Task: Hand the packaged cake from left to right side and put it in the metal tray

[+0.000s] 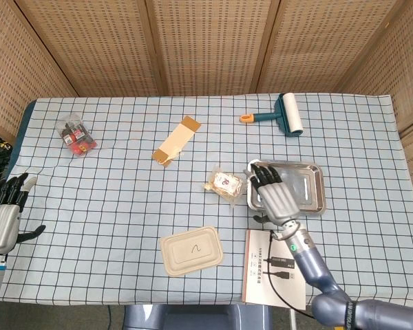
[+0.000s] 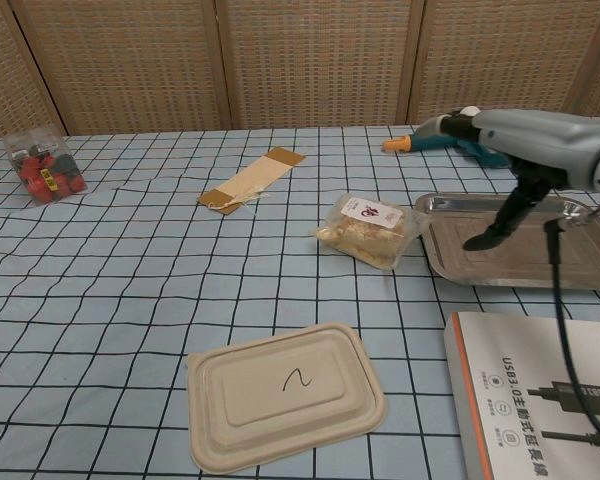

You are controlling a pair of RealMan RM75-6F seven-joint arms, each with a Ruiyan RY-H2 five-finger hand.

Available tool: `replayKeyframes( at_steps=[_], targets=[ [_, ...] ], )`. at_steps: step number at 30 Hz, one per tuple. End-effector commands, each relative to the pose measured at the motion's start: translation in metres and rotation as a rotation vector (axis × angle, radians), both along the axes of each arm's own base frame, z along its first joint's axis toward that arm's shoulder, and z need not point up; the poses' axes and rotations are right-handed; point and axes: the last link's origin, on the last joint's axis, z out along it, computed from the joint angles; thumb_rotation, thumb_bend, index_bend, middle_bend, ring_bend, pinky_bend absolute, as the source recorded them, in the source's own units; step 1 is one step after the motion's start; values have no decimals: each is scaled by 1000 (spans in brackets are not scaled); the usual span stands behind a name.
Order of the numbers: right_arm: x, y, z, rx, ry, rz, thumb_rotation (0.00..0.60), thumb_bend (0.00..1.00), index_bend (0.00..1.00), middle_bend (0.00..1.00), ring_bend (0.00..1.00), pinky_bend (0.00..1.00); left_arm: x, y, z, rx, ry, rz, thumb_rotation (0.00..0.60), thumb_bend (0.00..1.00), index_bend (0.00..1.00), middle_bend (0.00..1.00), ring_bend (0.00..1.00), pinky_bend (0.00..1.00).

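Head view: clear-wrapped packaged cake with a white label (image 1: 224, 184) lies flat on the blue-and-white checked tablecloth (image 1: 124, 199), just beside the left rim of the shiny rectangular metal tray (image 1: 310, 189); no hand on it. Right hand (image 1: 274, 194) is over the tray's left part, fingers extended and spread, holding nothing; whether it touches the tray, can't tell. Left hand (image 1: 3, 218) sits at the far left table edge, fingers straight up and apart, nothing in it, well apart from the cake.

Also on the cloth: beige moulded-fibre lid with a black squiggle (image 1: 191, 251) at the near edge, white printed USB cable box next to it, brown cardboard strip (image 1: 177, 140), clear plastic box with red contents (image 1: 76, 134) at far left, teal-handled lint roller (image 1: 281, 117) behind the tray.

Chest view: cake (image 2: 372, 230) rests on the cloth near the tray (image 2: 520, 262), outside it. Right hand (image 2: 540, 150) is above the tray, thumb pointing down toward it, other fingers mostly hidden; empty. Left hand not in this view.
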Motion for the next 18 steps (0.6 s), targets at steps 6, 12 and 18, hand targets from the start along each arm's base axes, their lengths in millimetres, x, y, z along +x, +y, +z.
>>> replayKeyframes(
  at_steps=[6,12,18],
  targets=[
    [55,-36,-65,89,21,-26,600,128,0,0,0,0,-3,4,-1,-33,-22,1,600,8,0,0,0,0],
    [54,-53,-86,98,66,-75,600,128,0,0,0,0,-3,6,-4,-67,-40,-4,600,9,0,0,0,0],
    [45,-64,-97,102,111,-131,600,127,0,0,0,0,-5,9,-6,-93,-57,-6,600,8,0,0,0,0]
  ],
)
